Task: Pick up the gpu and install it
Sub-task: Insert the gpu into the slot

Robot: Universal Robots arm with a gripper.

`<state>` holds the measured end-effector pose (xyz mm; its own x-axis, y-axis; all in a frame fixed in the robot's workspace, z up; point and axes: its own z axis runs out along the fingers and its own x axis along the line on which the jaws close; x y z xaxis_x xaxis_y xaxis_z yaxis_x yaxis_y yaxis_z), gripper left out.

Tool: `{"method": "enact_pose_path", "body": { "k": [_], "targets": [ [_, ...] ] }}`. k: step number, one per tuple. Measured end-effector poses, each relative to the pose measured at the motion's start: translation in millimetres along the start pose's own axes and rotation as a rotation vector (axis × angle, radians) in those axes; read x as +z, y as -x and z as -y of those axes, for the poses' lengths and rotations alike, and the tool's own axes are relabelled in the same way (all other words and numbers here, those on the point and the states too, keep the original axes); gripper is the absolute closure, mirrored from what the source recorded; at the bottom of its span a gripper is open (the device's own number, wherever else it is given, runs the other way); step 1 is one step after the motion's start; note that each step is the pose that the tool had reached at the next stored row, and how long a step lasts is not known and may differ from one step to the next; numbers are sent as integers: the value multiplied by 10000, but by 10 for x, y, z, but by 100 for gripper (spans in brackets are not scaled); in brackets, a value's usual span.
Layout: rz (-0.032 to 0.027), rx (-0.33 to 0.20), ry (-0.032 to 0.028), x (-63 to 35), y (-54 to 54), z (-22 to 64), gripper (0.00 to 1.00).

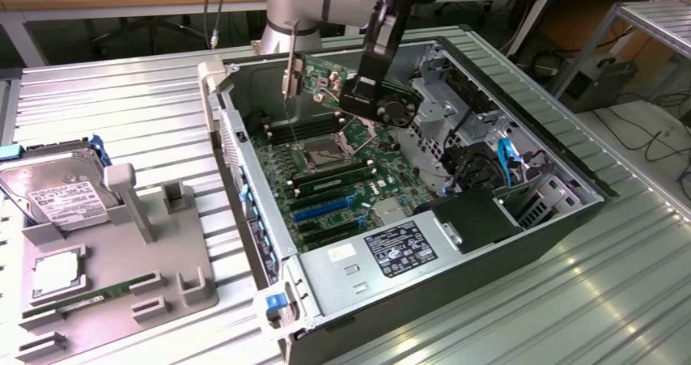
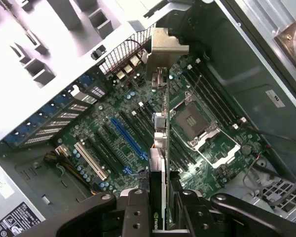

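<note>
The gripper point(image 1: 364, 98), jaws clamped on the gpu point(image 1: 324, 75), holds it upright above the motherboard point(image 1: 345, 183) in the open computer case point(image 1: 540, 187). Light and stiff but probably fragile, the card is best gripped on bare board, clear of its fan. Its edge connector is hard to make out.

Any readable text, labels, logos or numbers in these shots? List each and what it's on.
Nothing reads clearly enough to quote.
Power supply label: print and marks, too small to read.
Hard drive label: too small to read.
White sticker on the case wall: blurred.
Green mark on the edge of the gpu, held in the gripper: not readable.
</note>
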<state>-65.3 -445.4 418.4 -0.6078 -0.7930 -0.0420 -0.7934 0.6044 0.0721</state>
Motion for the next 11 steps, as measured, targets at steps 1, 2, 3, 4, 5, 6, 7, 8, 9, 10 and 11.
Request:
{"method": "enact_pose_path", "body": {
  "k": [1,2,3,4,5,6,7,8,9,10,11],
  "targets": [
    [7,-136,18,1,0,0,74],
    [15,-304,39,3,0,0,74],
    [21,-464,59,4,0,0,74],
    [28,-624,78,5,0,0,74],
    [37,-851,107,7,0,0,74],
    [42,-996,124,9,-1,1,74],
    [49,-1213,150,11,-1,1,74],
    [54,-1368,168,12,-1,1,74],
    [61,-1606,196,14,-1,1,74],
    [66,-1765,215,16,-1,1,74],
    [74,-2035,246,18,-1,1,74]
  ]
}}
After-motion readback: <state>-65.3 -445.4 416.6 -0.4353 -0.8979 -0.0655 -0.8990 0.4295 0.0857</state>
